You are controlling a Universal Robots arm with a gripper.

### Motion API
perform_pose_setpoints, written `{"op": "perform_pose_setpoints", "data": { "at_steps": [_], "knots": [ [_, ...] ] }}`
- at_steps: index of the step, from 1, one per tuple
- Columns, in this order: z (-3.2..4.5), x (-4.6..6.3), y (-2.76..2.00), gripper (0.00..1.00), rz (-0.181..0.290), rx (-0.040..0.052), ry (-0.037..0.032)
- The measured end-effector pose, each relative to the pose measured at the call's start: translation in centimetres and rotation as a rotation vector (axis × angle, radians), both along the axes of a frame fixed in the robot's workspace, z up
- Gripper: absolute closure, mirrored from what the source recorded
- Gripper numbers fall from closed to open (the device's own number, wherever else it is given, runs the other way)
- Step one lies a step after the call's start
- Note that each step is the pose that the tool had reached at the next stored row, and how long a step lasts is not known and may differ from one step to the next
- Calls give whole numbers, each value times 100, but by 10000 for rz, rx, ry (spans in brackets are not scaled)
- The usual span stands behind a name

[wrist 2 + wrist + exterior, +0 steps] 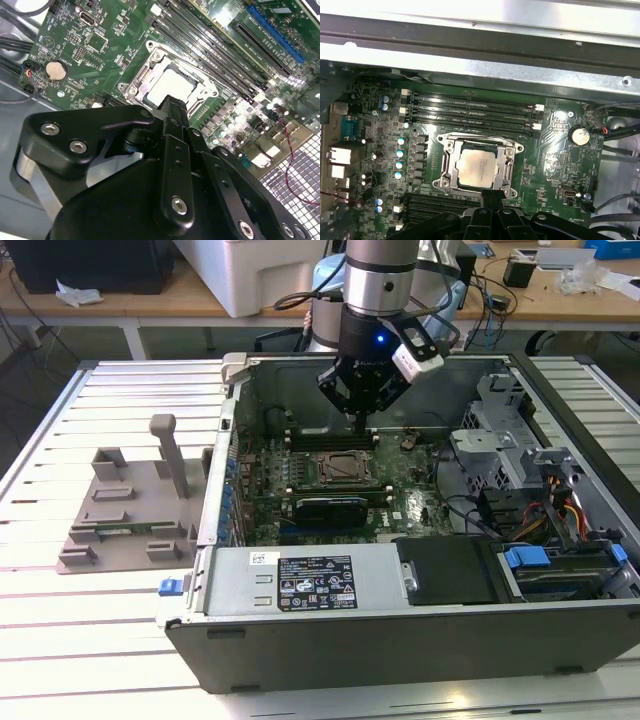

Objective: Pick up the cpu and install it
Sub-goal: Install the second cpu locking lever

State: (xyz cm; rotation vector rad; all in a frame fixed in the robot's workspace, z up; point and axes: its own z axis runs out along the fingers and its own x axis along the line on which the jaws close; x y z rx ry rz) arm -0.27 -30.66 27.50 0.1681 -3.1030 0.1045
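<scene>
The cpu [479, 167], a silver-grey square chip, lies flat inside the metal-framed socket [448, 162] on the green motherboard [555, 160]. It also appears in the second wrist view [172, 86]. My gripper [172, 104] hovers just above the socket's edge with its black fingers pressed together and nothing between them. In the first wrist view the gripper [492, 195] sits at the socket frame's near side. In the exterior view the gripper [360, 423] hangs inside the open computer case, above the socket [345, 468].
Memory slots [470, 107] run beside the socket. The case's metal walls [300, 380] surround the board. A drive cage and cables [520, 470] stand at the exterior view's right. A grey plastic fixture tray [125, 510] lies on the table at that view's left.
</scene>
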Motion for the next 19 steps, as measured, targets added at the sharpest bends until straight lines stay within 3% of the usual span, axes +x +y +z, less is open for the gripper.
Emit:
{"op": "perform_pose_setpoints", "data": {
  "at_steps": [1,2,3,5,7,11,12,13,16,19],
  "knots": [
    [0,1,-13,89,2,-3,2],
    [-6,-1,-89,89,-1,9,0],
    [-12,-3,-166,89,-1,51,0],
    [-20,-3,-231,89,1,196,0],
    [-28,-5,-304,89,0,529,0],
    [-43,-15,-418,89,0,956,0],
    [-50,-20,-457,89,1,1079,0],
    [-75,-43,-538,89,-3,1197,-1],
    [-177,-150,-622,89,1,1209,0],
    [-222,-252,-660,89,-1,1265,-1]
  ]
}}
